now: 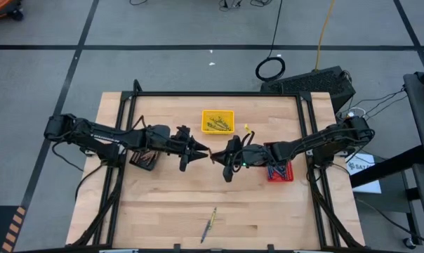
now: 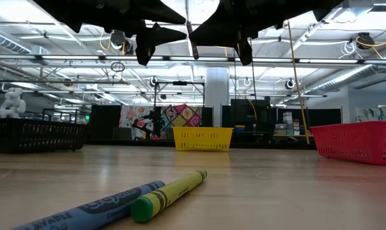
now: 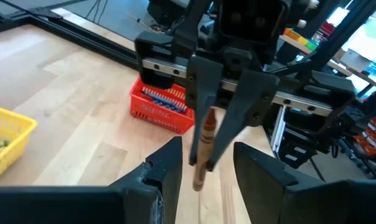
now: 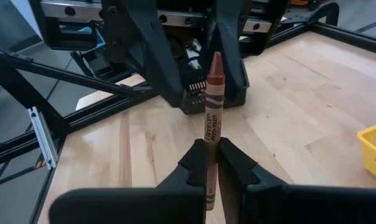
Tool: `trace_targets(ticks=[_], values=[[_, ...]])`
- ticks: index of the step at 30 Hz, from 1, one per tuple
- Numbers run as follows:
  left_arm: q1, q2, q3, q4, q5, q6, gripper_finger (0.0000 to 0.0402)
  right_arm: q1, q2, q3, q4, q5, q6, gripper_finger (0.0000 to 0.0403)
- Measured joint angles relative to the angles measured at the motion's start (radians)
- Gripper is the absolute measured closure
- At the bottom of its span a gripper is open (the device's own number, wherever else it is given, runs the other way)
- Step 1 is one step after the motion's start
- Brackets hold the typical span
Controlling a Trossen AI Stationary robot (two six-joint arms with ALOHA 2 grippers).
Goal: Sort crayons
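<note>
At the centre of the high view, your right gripper [image 4: 211, 163] was clamped on a brown crayon [image 4: 213, 99], held above the surface [image 1: 170, 204]. Your left gripper [image 3: 206, 171] faced it with fingers partly open, holding nothing. A blue crayon [image 2: 94, 209] and a yellow crayon [image 2: 170, 194] lay together at the frame's lower middle.

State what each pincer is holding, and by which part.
The right pincer grips a brown crayon by its lower end. The left pincer stands open around the crayon's other end, holding nothing.

Crayon [image 4: 213, 102] between both hands, mid-table.
</note>
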Motion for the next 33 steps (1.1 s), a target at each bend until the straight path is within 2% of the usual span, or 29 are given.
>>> trace_targets(ticks=[16, 33], values=[[0.027, 0.0, 0.0, 0.027, 0.033, -0.001, 0.0253, -0.031, 0.0, 0.0, 0.046, -0.031, -0.012, 0.0403], [0.035, 0.068, 0.0, 0.108, 0.039, 0.001, 0.0253, -0.047, 0.0, 0.0, 0.053, -0.056, -0.015, 0.0403]])
